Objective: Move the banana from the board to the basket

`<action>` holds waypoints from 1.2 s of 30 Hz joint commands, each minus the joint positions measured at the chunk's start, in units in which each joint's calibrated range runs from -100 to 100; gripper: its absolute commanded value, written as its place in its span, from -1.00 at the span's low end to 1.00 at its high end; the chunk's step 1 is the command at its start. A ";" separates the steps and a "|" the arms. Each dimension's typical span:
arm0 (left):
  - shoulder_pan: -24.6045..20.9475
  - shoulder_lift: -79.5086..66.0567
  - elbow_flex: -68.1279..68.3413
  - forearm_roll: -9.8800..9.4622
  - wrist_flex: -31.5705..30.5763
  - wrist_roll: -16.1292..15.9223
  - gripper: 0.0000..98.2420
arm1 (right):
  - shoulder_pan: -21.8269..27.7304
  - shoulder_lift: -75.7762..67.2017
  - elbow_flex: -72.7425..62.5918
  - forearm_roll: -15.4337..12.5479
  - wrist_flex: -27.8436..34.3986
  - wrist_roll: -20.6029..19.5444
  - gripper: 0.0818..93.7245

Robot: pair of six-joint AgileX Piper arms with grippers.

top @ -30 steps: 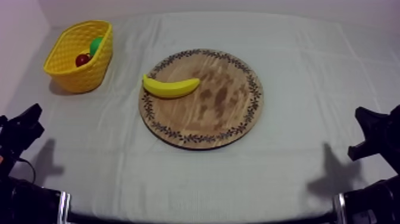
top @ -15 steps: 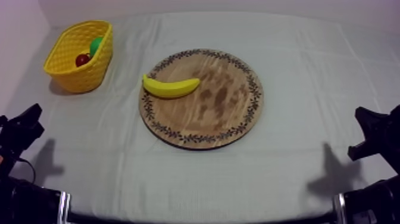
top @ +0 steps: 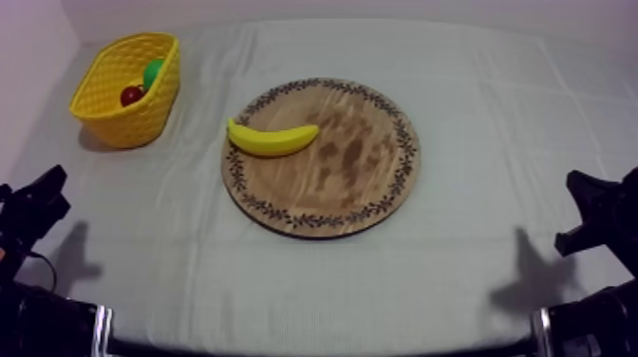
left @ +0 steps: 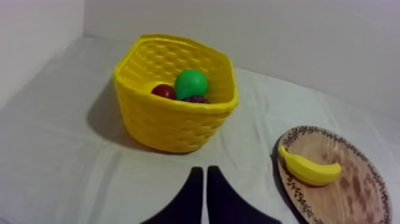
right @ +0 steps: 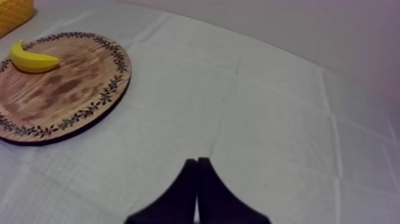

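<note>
while left tool (left: pixel 203 173) and right tool (right: pixel 197 162) hover pressed together over the bench (top: pixel 475 285), the banana (top: pixel 272 140) lies on the wooden board (top: pixel 361 180) ahead; the yellow basket (left: pixel 172 125) faces the left tool.

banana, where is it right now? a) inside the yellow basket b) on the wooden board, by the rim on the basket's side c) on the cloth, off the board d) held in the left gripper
B: the banana lies on the wooden board, at the rim on the side toward the yellow basket, with nothing holding it.
</note>
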 commanded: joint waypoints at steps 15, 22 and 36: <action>-2.38 7.57 -5.88 3.44 1.73 -0.28 -1.00 | 0.00 0.03 -0.03 0.00 0.02 -0.05 -1.00; -2.96 20.72 -25.92 3.99 12.33 -4.34 -1.00 | 0.00 0.03 -0.03 0.00 0.02 -0.09 -1.00; -1.90 54.61 -62.98 0.95 26.55 -7.02 -1.00 | 0.00 0.03 -0.03 0.00 0.02 -0.19 -1.00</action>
